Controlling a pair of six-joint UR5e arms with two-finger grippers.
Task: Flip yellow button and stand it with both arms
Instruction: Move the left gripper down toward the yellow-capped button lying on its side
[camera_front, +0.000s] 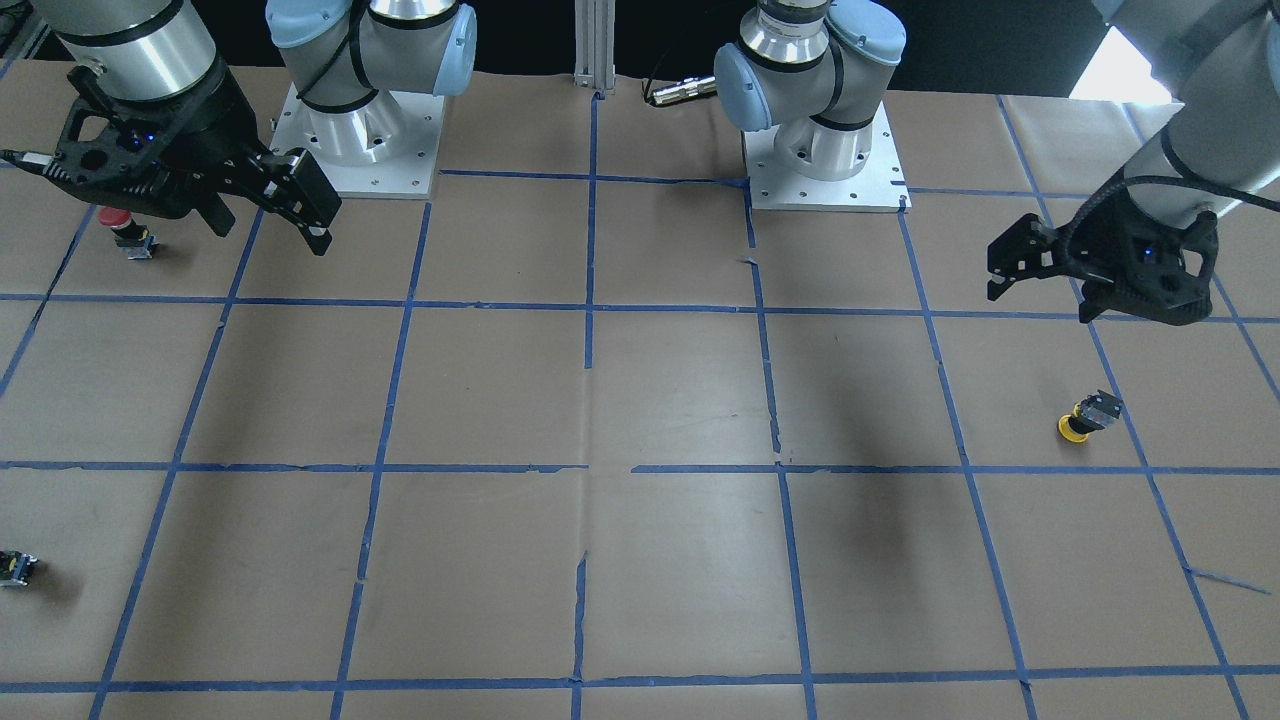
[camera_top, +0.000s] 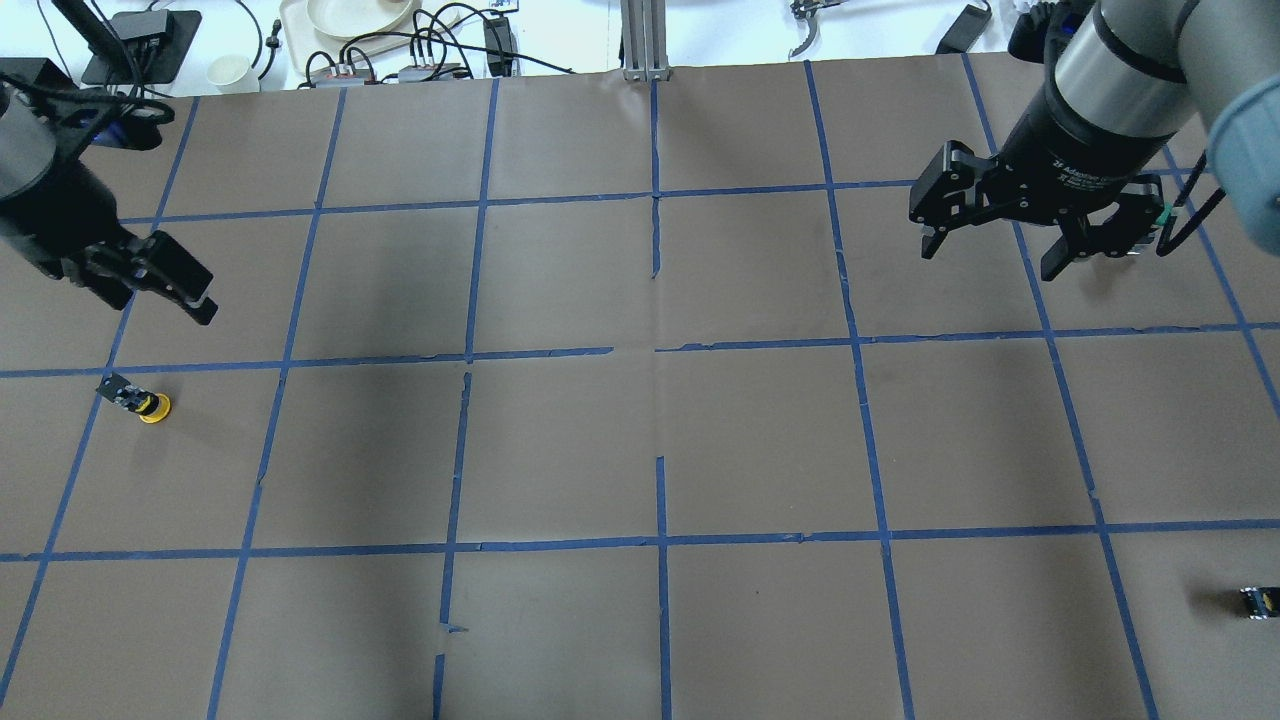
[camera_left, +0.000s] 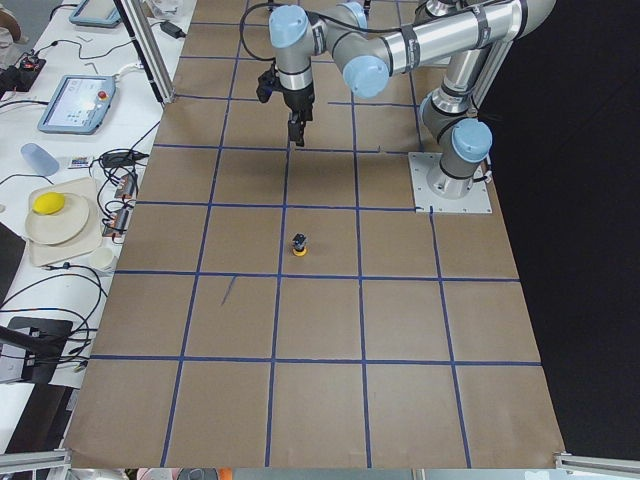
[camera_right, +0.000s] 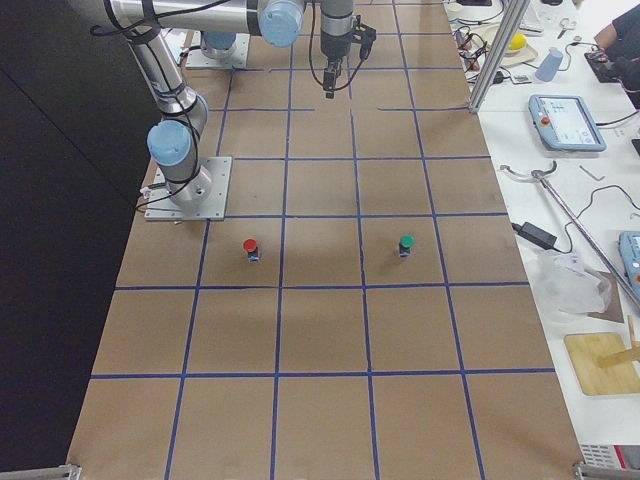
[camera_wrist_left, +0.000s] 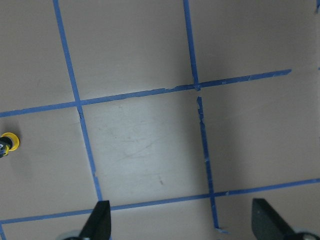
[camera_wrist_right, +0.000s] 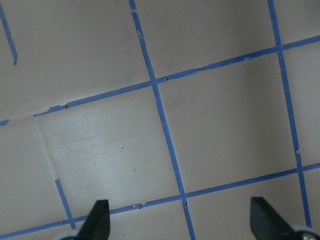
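The yellow button (camera_top: 140, 401) sits on the brown paper at the table's left, yellow cap down and black-grey body up. It also shows in the front view (camera_front: 1088, 414), the left side view (camera_left: 299, 244) and at the left edge of the left wrist view (camera_wrist_left: 7, 143). My left gripper (camera_top: 160, 300) is open and empty; it hovers above the table just beyond the button, and shows in the front view too (camera_front: 1040, 300). My right gripper (camera_top: 990, 260) is open and empty above the far right of the table, far from the button.
A red-capped button (camera_front: 128, 232) stands at the near right, and a green-capped one (camera_right: 405, 243) stands beyond it. Blue tape lines grid the paper. Both arm bases (camera_front: 355, 130) stand at the robot side.
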